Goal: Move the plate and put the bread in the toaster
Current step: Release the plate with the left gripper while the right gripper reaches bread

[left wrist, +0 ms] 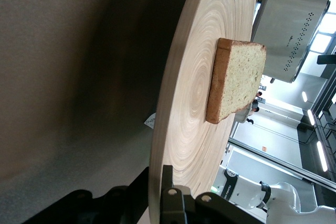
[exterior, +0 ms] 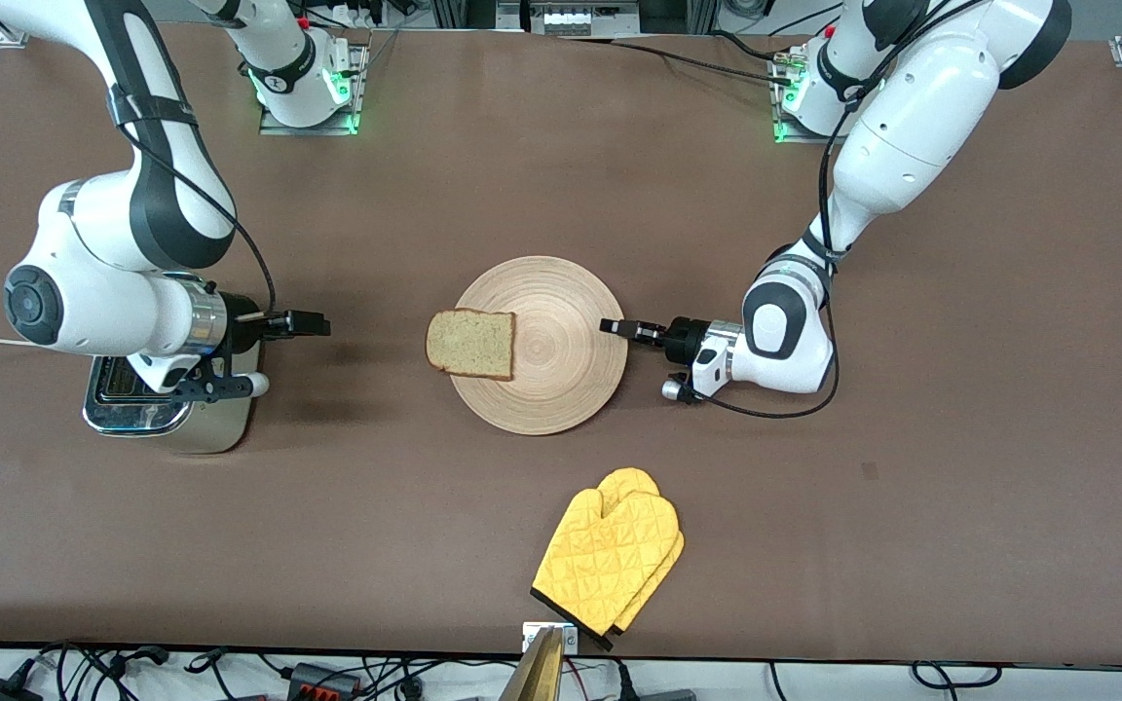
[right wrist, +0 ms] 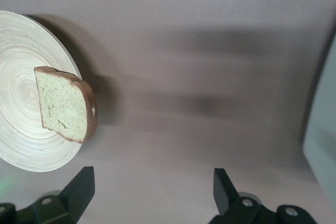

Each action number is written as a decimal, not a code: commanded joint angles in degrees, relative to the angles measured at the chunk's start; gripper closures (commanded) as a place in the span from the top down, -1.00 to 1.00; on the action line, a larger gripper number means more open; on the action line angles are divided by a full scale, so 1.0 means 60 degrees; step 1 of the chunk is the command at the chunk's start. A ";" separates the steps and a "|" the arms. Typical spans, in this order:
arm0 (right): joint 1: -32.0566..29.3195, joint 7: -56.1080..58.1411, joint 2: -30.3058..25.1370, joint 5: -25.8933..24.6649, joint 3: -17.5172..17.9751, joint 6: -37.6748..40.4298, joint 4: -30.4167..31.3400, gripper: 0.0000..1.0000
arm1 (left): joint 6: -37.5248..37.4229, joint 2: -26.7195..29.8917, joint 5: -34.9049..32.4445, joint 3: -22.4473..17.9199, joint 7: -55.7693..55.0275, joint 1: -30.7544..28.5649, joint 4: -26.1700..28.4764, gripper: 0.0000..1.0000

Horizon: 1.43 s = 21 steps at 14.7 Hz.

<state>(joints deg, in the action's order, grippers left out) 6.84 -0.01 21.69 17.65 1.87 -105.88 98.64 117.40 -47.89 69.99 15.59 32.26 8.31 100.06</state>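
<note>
Task at an early stage: the bread (exterior: 471, 344) lies on the plate (exterior: 561, 389) at mid-desk, overhanging the rim toward the toaster (exterior: 171, 414) at the right arm's end; nothing is in the slots. Left pincer (exterior: 612, 327) is at the plate's rim, seemingly clamped on it; confirmation needed. Right pincer (right wrist: 152, 192) hangs beside the toaster, fingers wide apart, holding nothing. Plate is already moved; its release and bread loading remain.

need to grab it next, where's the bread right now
The bread lies on the plate, overhanging its rim toward the right arm's end of the table, between the right gripper and the left gripper.
</note>
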 commanded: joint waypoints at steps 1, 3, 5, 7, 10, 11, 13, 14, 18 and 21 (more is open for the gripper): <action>0.0016 -0.0115 0.0120 0.0514 -0.0019 -0.0137 0.0127 1.00 | -0.0129 -0.0074 0.0275 -0.0021 0.0291 0.0051 -0.0255 -0.60; -0.0042 -0.0100 0.0281 0.1361 -0.0019 -0.0195 0.0360 1.00 | -0.0143 -0.0074 0.0245 -0.0050 0.0291 0.0036 -0.0241 -0.31; 0.0031 -0.0071 0.0428 0.1468 -0.0019 -0.0502 0.0551 1.00 | -0.0216 -0.0031 0.0230 -0.0108 0.0262 -0.0095 -0.0241 -0.21; 0.0162 0.0032 0.0705 0.1497 -0.0004 -0.0693 0.0596 1.00 | -0.0231 0.0028 0.0158 -0.0138 0.0233 -0.0358 -0.0241 -0.13; 0.0689 -0.0012 0.0999 0.1497 -0.0004 -0.1059 0.0596 1.00 | -0.0405 0.0116 -0.1243 -0.0124 0.0160 -0.1292 -0.0285 -0.11; 0.0835 -0.0056 0.1058 0.1497 -0.0004 -0.1205 0.0596 1.00 | -0.0842 0.0203 -0.1699 -0.0123 0.0131 -0.1645 -0.0299 -0.11; 0.1026 -0.0100 0.1189 0.1773 -0.0004 -0.1425 0.0596 1.00 | -0.1983 0.0233 -0.2607 -0.0153 0.0130 -0.2363 -0.0664 -0.10; 0.1129 -0.0100 0.1277 0.2094 -0.0004 -0.1527 0.0610 1.00 | -0.2584 0.0233 -0.3264 -0.0153 0.0101 -0.2801 -0.0840 -0.10; 0.1290 -0.0115 0.1702 0.2725 -0.0004 -0.1938 0.0610 1.00 | -0.4489 0.0233 -0.5537 -0.0138 -0.0292 -0.3961 -0.2492 -0.10; 0.1495 -0.0100 0.1893 0.3326 -0.0004 -0.1953 0.0596 1.00 | -0.5866 0.0233 -0.6695 -0.0153 -0.0879 -0.4328 -0.3724 -0.10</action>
<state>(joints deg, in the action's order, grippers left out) 14.37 -0.35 32.77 34.87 2.10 -116.51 101.81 87.06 -46.37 34.23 14.38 30.00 -17.50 82.88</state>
